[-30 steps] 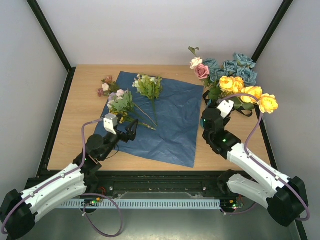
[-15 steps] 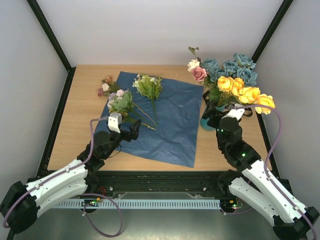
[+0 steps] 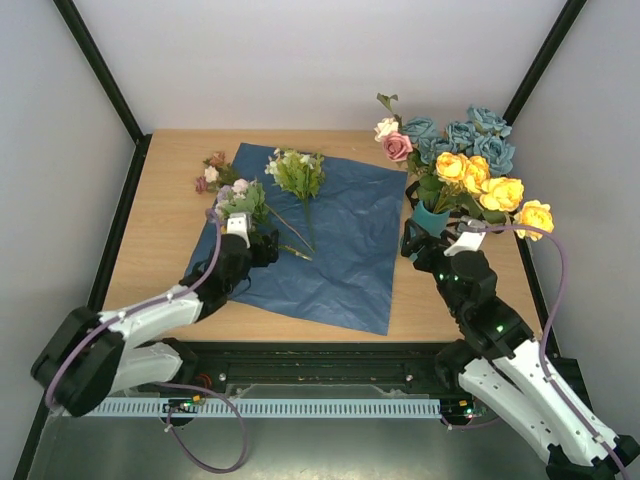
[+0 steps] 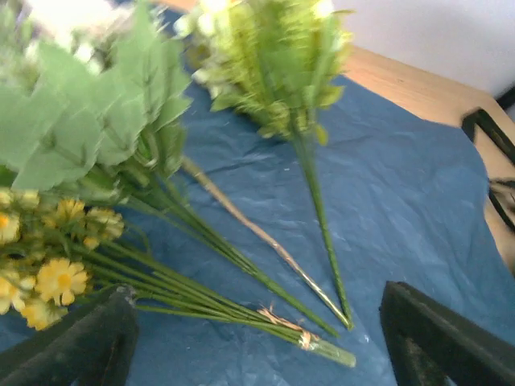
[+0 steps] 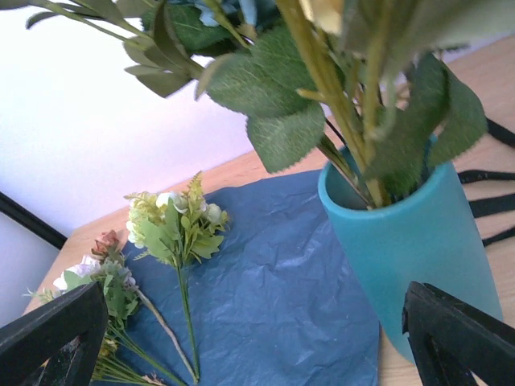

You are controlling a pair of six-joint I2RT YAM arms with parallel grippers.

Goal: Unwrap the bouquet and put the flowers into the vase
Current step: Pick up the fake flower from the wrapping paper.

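Observation:
The bouquet is undone: its blue paper [image 3: 345, 245] lies flat on the table. On its left part lie a pale-green sprig [image 3: 298, 173] and a leafy mixed bunch [image 3: 240, 205] with thin stems [image 4: 241, 310] tied near their ends. The teal vase [image 3: 430, 218] stands at the paper's right edge and holds blue, yellow and pink flowers [image 3: 470, 160]. My left gripper [image 3: 263, 247] is open, its jaws above and to the left of the tied stem ends [image 4: 257, 354], not touching them. Just near of the vase [image 5: 418, 241], my right gripper [image 3: 418, 248] is open and holds nothing [image 5: 249, 346].
A black ribbon [image 5: 491, 178] trails on the wood to the right of the vase. Small pink and white blooms [image 3: 210, 175] lie on bare wood left of the paper. Black frame posts and white walls close in the table.
My right gripper opened, let go of the yellow flowers in the vase and drew back towards me. My left arm reached forward over the paper towards the stem ends.

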